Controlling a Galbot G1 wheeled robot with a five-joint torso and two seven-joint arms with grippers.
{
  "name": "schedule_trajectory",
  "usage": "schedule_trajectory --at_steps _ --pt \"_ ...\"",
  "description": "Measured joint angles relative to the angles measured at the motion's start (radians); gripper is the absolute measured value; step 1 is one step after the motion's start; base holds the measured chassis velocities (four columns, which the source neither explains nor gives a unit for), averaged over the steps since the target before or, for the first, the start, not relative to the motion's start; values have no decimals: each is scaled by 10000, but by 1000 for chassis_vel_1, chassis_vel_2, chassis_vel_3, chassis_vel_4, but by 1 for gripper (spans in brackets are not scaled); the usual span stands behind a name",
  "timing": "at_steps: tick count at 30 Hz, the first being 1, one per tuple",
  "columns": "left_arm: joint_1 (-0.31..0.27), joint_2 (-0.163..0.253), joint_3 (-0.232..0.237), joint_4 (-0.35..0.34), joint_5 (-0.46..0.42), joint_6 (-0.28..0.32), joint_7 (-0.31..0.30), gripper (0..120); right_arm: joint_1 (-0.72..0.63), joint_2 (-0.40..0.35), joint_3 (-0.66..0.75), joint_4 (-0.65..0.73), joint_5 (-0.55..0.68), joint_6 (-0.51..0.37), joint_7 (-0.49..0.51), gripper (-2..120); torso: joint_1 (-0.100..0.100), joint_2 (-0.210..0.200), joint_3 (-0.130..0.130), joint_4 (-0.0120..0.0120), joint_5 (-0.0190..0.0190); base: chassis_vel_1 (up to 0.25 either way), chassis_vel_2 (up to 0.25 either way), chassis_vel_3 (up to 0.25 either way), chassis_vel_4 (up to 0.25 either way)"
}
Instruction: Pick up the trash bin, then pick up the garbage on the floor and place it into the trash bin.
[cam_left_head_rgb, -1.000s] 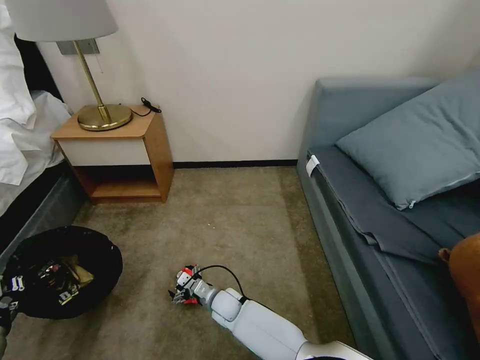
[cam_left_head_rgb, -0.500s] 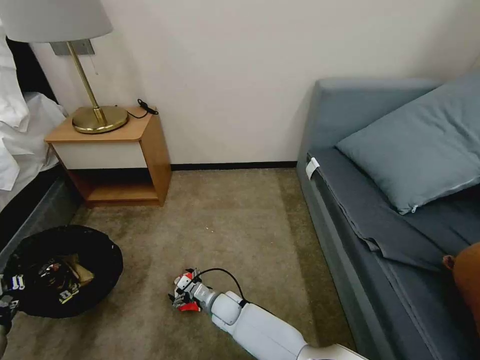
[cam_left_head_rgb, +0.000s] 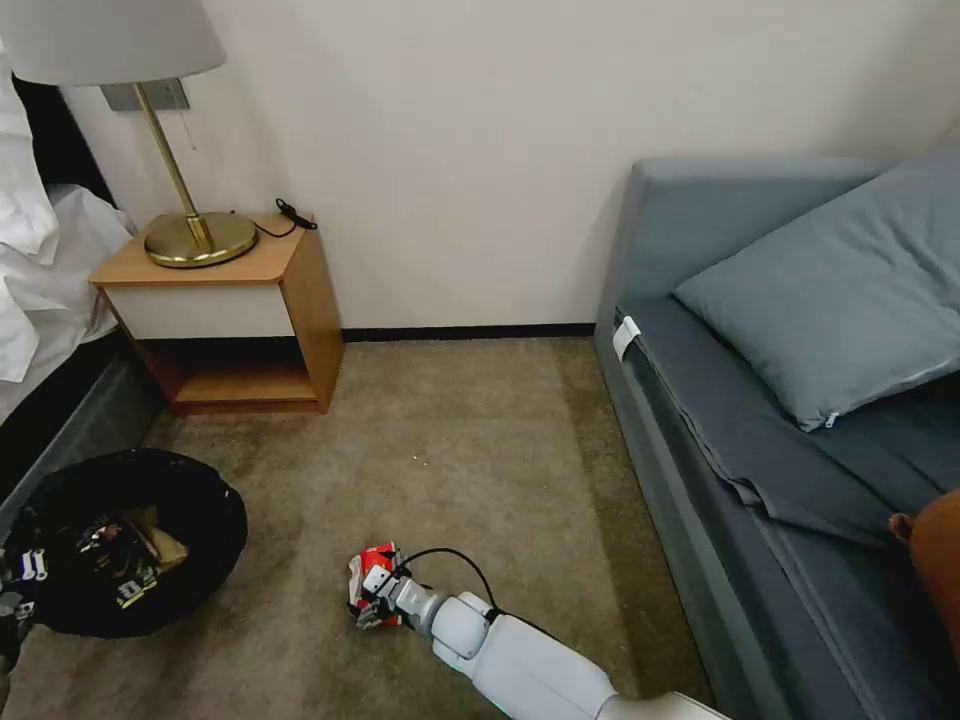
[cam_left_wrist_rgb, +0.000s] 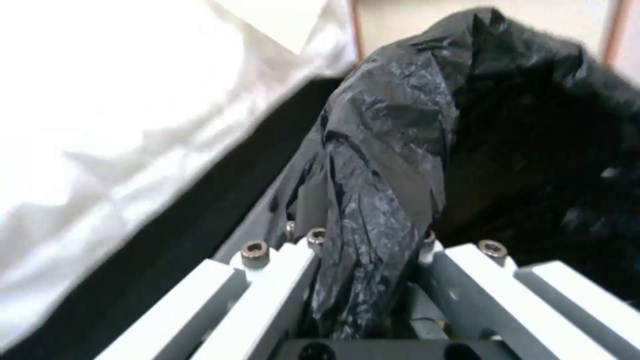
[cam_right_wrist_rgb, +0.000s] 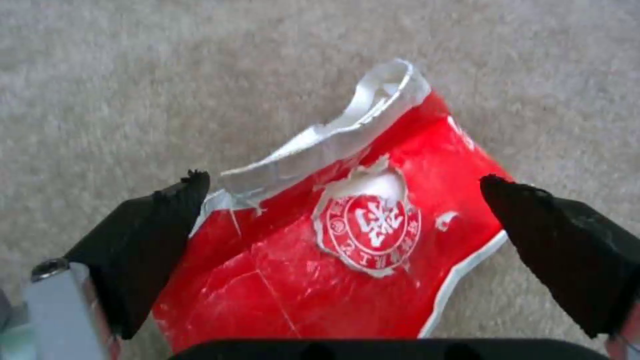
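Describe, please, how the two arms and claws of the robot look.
The right arm is smooth white with rounded joints and a black cable looping near the wrist. The right claw has black pointed fingers. The left claw has white and grey bars with small metal screws.

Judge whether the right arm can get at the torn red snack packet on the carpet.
Probably yes: the right gripper has its jaws open either side of the torn red snack packet, with nothing between them.

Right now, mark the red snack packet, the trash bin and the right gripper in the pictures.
red snack packet (cam_right_wrist_rgb: 347, 250): right wrist view, on its red face beside the round logo.
trash bin (cam_left_head_rgb: 215, 505): head view, on the black bag draped over its rim.
right gripper (cam_right_wrist_rgb: 347, 197): right wrist view, midway between its open fingertips, which straddle the packet.
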Motion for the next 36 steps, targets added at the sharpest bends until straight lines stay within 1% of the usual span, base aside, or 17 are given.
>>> schedule_trajectory --at_steps 1,3,4,5,7,13,20,22,23,25,26,28,29,31,32,35,36 --pt "0 0 0 0 0 0 0 4 0 0 0 0 0 0 0 100 0 0 0 0 0 0 0 0 0" --pt "-199 349 -221 -604 -650 590 -320 4 35 1 37 -79 32 1 -46 100 0 1 0 -6 7 0 0 0 0" --pt "-309 522 -286 -793 -735 741 -384 4 37 1 43 -125 45 1 -103 100 0 1 0 -10 6 0 0 0 0" --pt "-309 522 -286 -793 -735 741 -384 4 37 1 43 -125 45 1 -103 100 0 1 0 -10 6 0 0 0 0" --pt "-428 742 -338 -1012 -799 942 -517 4 33 1 73 -252 42 15 -254 100 0 0 0 -8 3 0 0 0 0" --pt "-386 779 -327 -1191 -828 1022 -564 4 -11 2 169 -567 -7 121 -516 100 0 1 0 -3 3 0 0 0 0" --pt "-243 528 -142 -1001 -618 798 -360 4 -71 9 302 -760 -76 216 -710 98 0 1 -1 -3 2 0 0 0 0" --pt "-170 440 -72 -923 -529 677 -268 4 -96 10 385 -775 -77 219 -765 88 0 1 0 -3 2 0 0 0 0" --pt "-170 440 -72 -923 -529 677 -268 4 -96 10 385 -775 -77 219 -765 88 0 1 0 -3 2 0 0 0 0" --pt "-133 387 -17 -890 -454 608 -230 4 -134 11 468 -776 -89 259 -811 79 0 1 -1 -3 2 0 0 0 0" --pt "-133 387 -17 -890 -454 608 -230 4 -134 11 468 -776 -89 259 -811 79 0 1 -1 -3 2 0 0 0 0" --pt "-132 350 35 -887 -386 572 -188 4 -139 8 540 -763 -100 292 -838 67 0 1 -1 -4 2 0 0 0 0" --pt "-132 350 35 -887 -386 572 -188 4 -139 8 540 -763 -100 292 -838 67 0 1 -1 -4 2 0 0 0 0" --pt "-113 308 80 -902 -328 548 -159 4 -115 1 618 -734 -100 297 -849 57 0 1 0 -6 0 0 0 0 0" --pt "-113 308 80 -902 -328 548 -159 4 -115 1 618 -734 -100 297 -849 57 0 1 0 -6 0 0 0 0 0" --pt "-71 238 127 -936 -255 505 -109 4 -73 -6 777 -648 -95 295 -852 42 0 1 0 -7 -2 0 0 0 0" --pt "-71 238 127 -936 -255 505 -109 4 -73 -6 777 -648 -95 295 -852 42 0 1 0 -7 -2 0 0 0 0"
